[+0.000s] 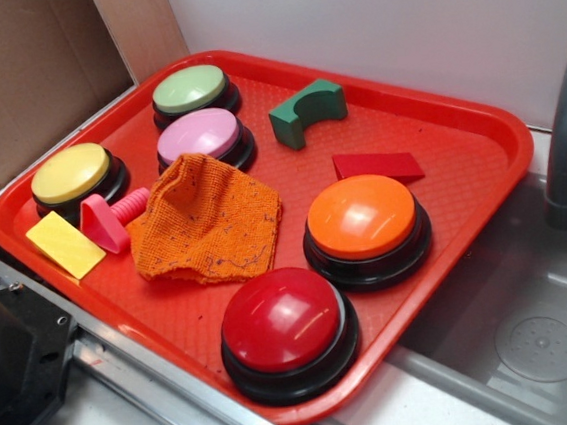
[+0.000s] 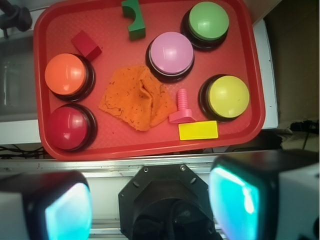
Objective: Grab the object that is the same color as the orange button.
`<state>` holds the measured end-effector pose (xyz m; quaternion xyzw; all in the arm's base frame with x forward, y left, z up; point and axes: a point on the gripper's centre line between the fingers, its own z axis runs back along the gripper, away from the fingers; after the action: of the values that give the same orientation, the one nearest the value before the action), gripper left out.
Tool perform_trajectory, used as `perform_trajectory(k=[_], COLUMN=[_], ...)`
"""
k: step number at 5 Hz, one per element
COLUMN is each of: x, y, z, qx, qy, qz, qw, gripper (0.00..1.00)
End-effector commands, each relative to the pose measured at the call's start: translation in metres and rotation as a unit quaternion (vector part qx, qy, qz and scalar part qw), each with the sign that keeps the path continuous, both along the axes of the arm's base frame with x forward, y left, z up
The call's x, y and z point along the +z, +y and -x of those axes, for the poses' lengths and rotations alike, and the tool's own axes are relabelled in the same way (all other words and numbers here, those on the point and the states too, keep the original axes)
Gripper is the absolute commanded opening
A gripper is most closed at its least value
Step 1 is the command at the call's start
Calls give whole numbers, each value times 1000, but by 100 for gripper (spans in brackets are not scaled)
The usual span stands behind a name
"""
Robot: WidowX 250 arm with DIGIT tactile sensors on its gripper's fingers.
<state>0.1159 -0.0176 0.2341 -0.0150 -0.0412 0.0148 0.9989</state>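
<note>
While unseen outside, gripper [image 2: 150,205] perhaps parted overhead.

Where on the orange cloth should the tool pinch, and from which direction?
Come straight down from above onto the raised crease near the middle of the orange cloth. The cloth lies crumpled but mostly flat on the red tray, so its edges offer little to catch, while the fold stands up. Staying central probably also keeps the open tool away from the pink button and pink screw touching its edges.

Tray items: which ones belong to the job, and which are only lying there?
Belong to the job:
orange cloth
orange button

Only lying there:
red button
pink button
green button
yellow button
green block
pink screw
</note>
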Motion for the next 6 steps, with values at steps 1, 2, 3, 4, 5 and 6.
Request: perform_trajectory(k=[1,2,3,4,5,6], x=[0,-12,-30,-58,-87,-120], y=[0,5,13,21,25,22], z=[0,-9,-22,-36,-53,-69], qx=[0,63,122,179,232,270], qy=[0,1,3,-4,-16,-27], qz=[0,27,27,26,27,29], qw=[1000,998,992,984,972,962], gripper=[100,100,100,100,100,100])
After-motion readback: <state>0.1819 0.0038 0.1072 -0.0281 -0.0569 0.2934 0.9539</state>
